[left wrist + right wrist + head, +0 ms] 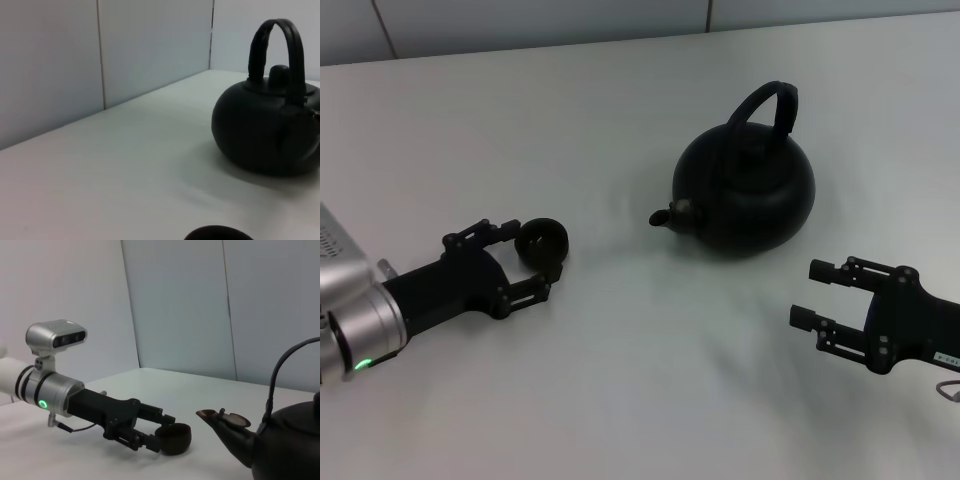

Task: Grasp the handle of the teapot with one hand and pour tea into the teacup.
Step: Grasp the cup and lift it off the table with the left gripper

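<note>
A white table [620,380] fills the head view, with pale wall panels [520,20] along the top edge. The teapot [745,195] sits right of centre in the upper half, its spout [665,215] pointing toward the frame's left and the handle [765,105] arching above the body, free of either arm. At lower left the left gripper [542,265] has its fingers set around the teacup [542,242], which stands on the table left of the spout, apart from the pot. At lower right the right gripper [812,293] is held above the table, fingers spread apart and holding nothing, below the teapot.
</note>
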You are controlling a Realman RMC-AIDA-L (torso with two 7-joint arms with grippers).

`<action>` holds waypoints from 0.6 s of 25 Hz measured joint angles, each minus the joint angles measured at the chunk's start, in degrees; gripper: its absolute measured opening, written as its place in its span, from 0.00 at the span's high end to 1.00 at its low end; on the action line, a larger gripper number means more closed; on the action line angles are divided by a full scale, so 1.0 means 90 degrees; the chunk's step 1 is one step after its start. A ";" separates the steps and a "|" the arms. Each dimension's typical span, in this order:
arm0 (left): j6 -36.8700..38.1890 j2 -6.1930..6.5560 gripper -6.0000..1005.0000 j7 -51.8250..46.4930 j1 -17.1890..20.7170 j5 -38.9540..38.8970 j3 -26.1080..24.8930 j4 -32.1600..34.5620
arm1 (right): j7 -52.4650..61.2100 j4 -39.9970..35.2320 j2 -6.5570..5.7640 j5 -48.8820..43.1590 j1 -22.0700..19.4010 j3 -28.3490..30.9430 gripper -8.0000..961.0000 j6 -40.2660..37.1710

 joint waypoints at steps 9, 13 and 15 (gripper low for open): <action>-0.0214 -0.0008 0.19 0.0014 -0.0131 -0.0042 -0.0002 -0.0085 | 0.0000 -0.0002 0.0000 0.0000 0.0021 -0.0001 0.35 -0.0006; -0.0219 -0.0009 0.20 0.0014 -0.0143 -0.0043 -0.0002 -0.0090 | 0.0000 -0.0003 0.0000 0.0000 0.0034 0.0006 0.35 -0.0009; -0.0219 -0.0009 0.20 0.0014 -0.0143 -0.0043 -0.0002 -0.0090 | 0.0000 -0.0002 0.0000 0.0000 0.0046 0.0008 0.35 -0.0010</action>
